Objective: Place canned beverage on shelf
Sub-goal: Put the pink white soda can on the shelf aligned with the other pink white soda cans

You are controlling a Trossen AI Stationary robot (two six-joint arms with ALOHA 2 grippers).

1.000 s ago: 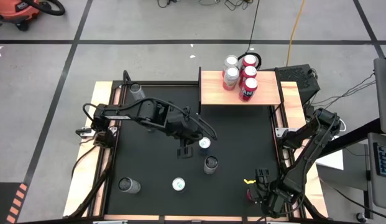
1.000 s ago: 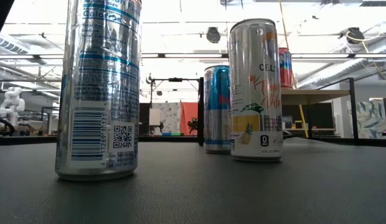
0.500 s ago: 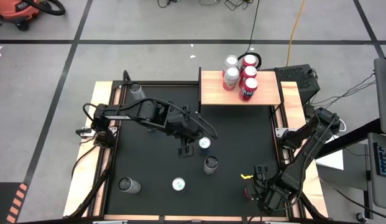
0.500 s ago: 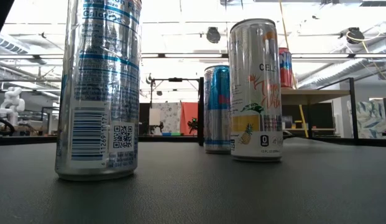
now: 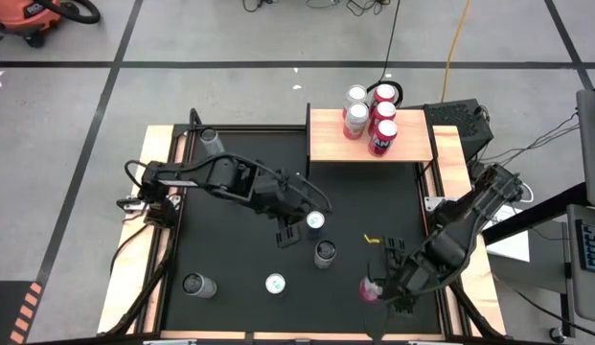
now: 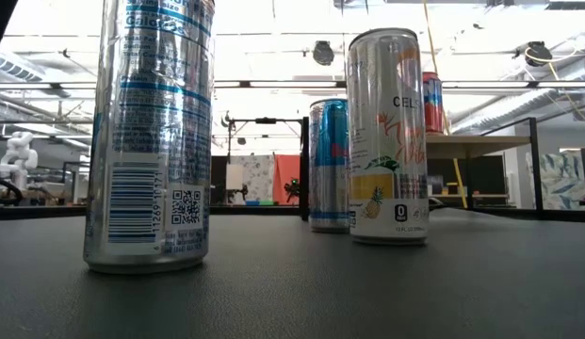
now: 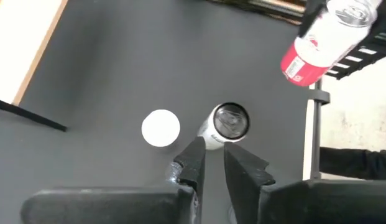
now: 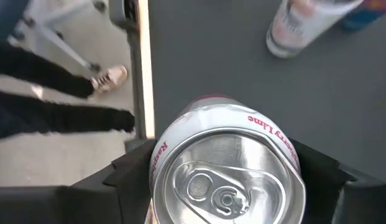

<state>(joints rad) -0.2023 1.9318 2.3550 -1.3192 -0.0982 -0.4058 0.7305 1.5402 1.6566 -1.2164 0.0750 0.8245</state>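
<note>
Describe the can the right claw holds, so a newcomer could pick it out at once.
Start at the black table and go to its near right corner, opposite the wooden shelf. There the right claw grips a pink and white can. It alone is clamped in a claw; the other cans stand free.

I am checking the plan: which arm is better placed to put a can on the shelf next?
The right: its claw already holds a pink can. The left claw is shut and empty above the table, farther from carrying anything to the shelf.
</note>
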